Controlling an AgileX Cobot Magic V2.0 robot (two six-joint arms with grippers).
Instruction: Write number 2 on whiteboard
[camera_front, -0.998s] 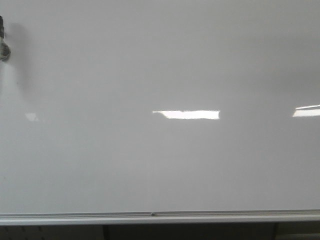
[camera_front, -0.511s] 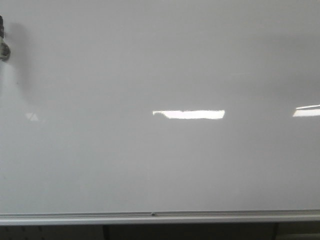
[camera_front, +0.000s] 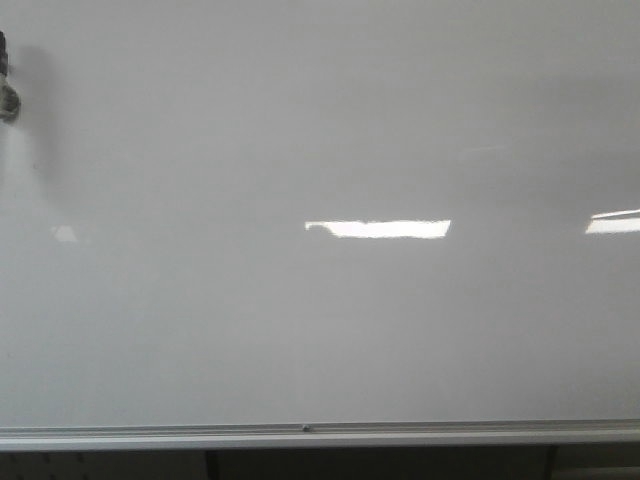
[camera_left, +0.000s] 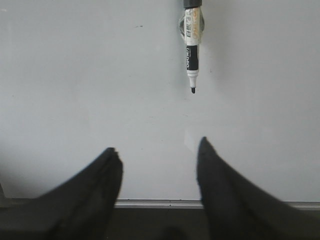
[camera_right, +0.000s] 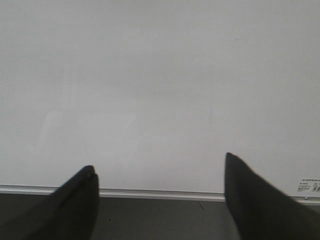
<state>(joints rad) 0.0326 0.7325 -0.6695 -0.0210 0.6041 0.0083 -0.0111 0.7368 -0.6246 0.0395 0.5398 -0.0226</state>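
The whiteboard fills the front view, glossy pale grey with a silver rail along its lower edge; no number 2 shows on it. A black-and-white marker hangs tip down in a clip on the board in the left wrist view; its clip shows at the far left edge of the front view. My left gripper is open and empty, below the marker's tip and apart from it. My right gripper is open and empty, facing bare board. Neither gripper shows in the front view.
Two bright white light reflections lie on the board, one at the middle, one at the right edge. A small printed label sits at the board's lower corner. Dark space lies below the rail.
The middle reflection on the board has grown slightly wider to the right. Nothing else has visibly moved in the front view.
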